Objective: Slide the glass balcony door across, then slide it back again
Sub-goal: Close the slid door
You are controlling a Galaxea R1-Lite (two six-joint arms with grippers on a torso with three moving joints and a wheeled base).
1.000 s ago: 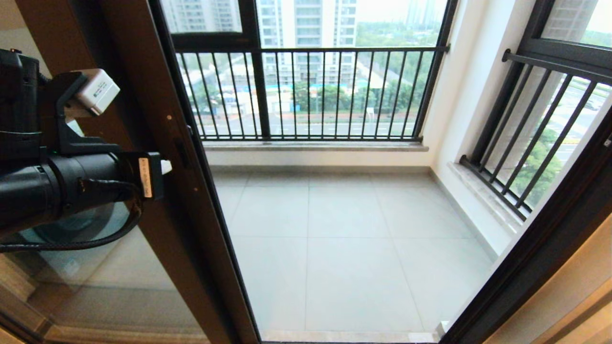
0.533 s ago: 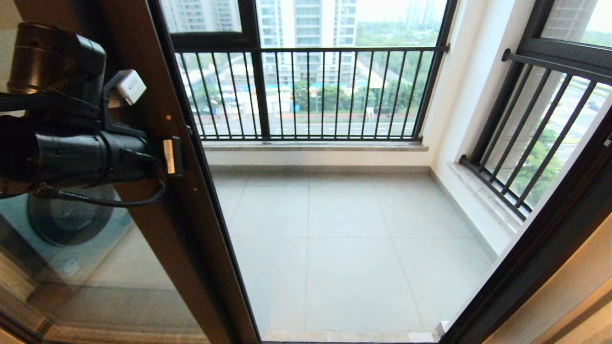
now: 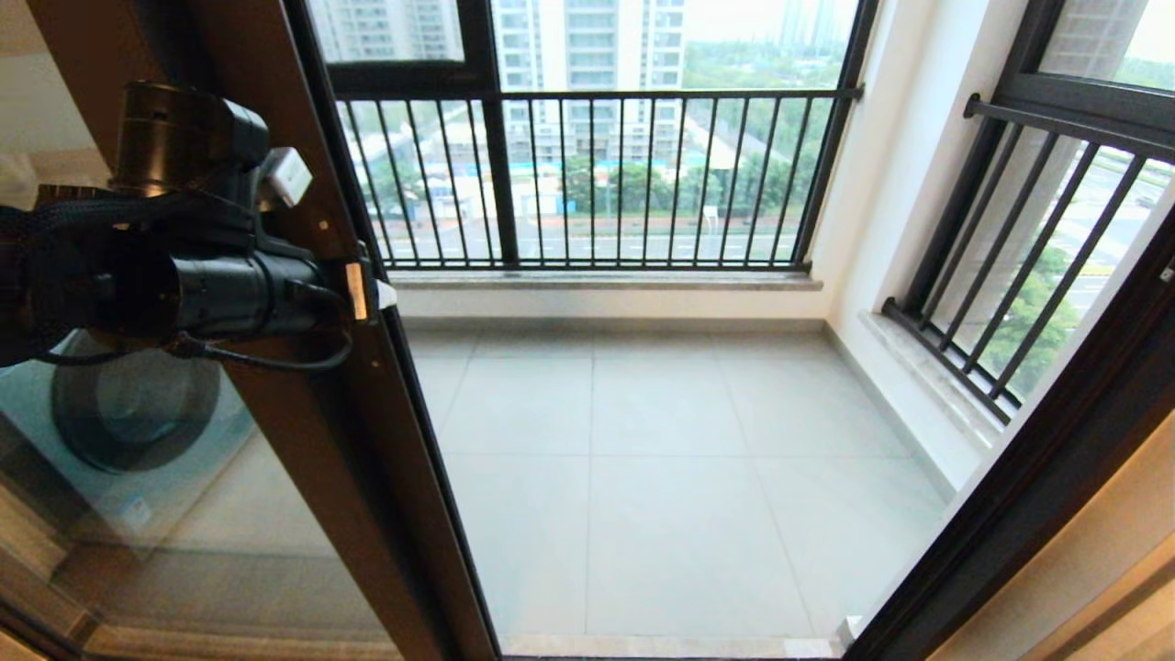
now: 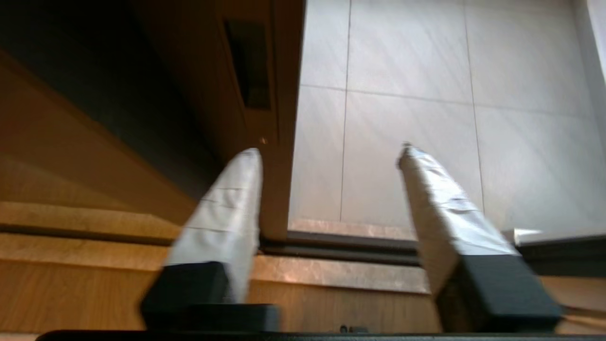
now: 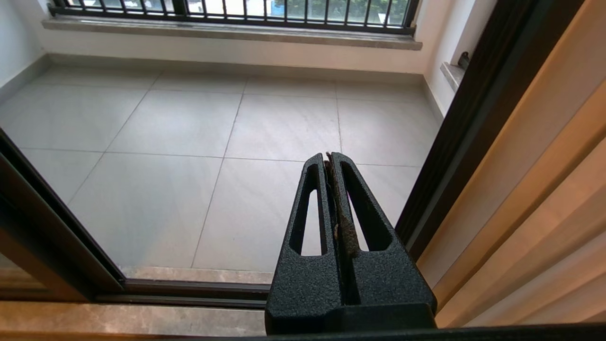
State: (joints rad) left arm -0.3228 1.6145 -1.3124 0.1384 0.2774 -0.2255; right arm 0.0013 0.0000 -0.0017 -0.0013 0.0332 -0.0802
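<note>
The tall, dark brown-framed glass balcony door [image 3: 303,441] is standing at the left of the opening, leaving the grey-tiled balcony floor [image 3: 670,477] exposed. The left gripper [image 4: 331,151] is reaching its fingers, spread apart, over the door's edge stile beside the recessed handle slot [image 4: 248,64]. The right gripper [image 5: 330,158] is hanging idle with fingers pressed together.

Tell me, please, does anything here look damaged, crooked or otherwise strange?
One thing stands out: the shut right gripper has brownish, rust-like residue along the seam between its fingers. The glass balcony door looks intact, and the open left gripper is at the door's edge, by the handle slot.
</note>
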